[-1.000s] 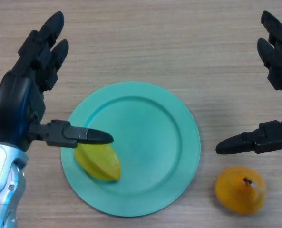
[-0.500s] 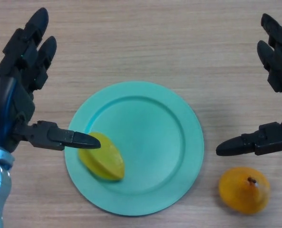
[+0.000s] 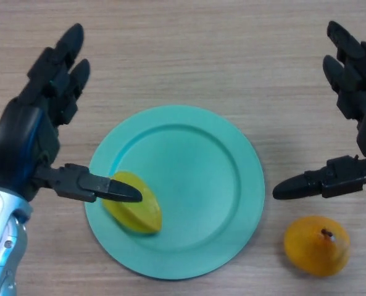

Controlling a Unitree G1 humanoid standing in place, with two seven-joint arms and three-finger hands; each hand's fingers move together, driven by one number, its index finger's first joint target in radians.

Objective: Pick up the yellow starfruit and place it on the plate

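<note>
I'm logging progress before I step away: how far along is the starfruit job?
Done, by the look of it: the yellow starfruit lies on the round teal plate, at its left side. In hand: nothing; the left hand is open, its thumb tip over the fruit, and the right hand is open beside the plate. Left: probably only pulling the left hand clear. The orange fruit sits on the wooden table.

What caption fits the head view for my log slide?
Yellow starfruit lies on the teal plate, open left hand beside it, open right hand idle above an orange fruit.
</note>
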